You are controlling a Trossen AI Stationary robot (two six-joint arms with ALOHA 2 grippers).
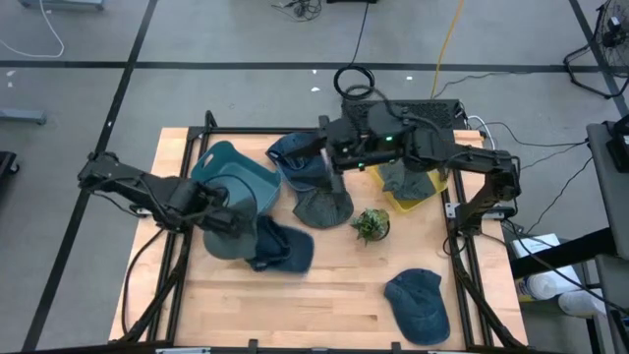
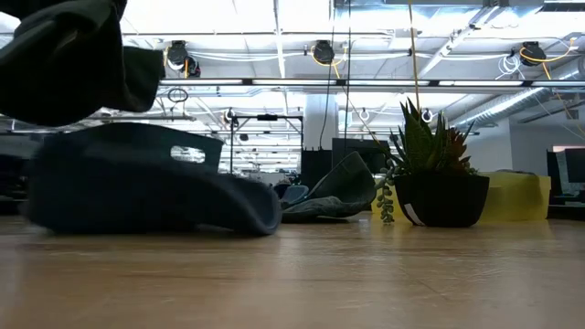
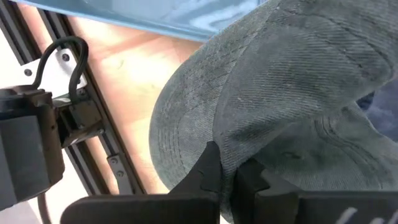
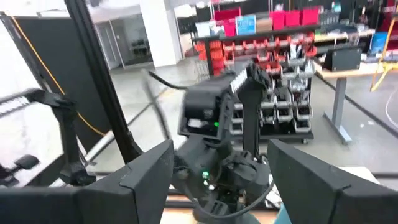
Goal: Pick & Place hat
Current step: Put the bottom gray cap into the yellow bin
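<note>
The left gripper (image 1: 218,218) sits over the left-centre of the wooden table (image 1: 314,295), its fingers pinched together on the brim of a grey-green cap (image 1: 228,236). The left wrist view shows this best: the two dark fingertips (image 3: 211,171) meet on a fold of the faded twill brim, with the crown bulging out beyond them. Gripping the stiff brim rather than the soft crown looks sensible, since it gives the thin fingers a firm edge to hold. In the low view the dark mass at the upper left appears to be that cap hanging clear of the table, though I cannot be sure of it.

Just right of the held cap, a dark blue cap (image 1: 283,248) lies on the wood, partly tucked under it. A teal bin (image 1: 236,177) lies just beyond the gripper on the far-left part of the table, tipped so its opening shows; it is probably where the caps belong or came from.

The right gripper (image 1: 334,162) hovers far-centre with its fingers apart and nothing between them, as its wrist view shows. It stands over a blue cap (image 1: 300,162) and a grey cap (image 1: 324,205). A yellow tray (image 1: 425,199) at the far right holds another greyish cap (image 1: 408,177). A small potted plant (image 1: 371,225) stands mid-table, and one more blue cap (image 1: 418,305) lies near right.
</note>
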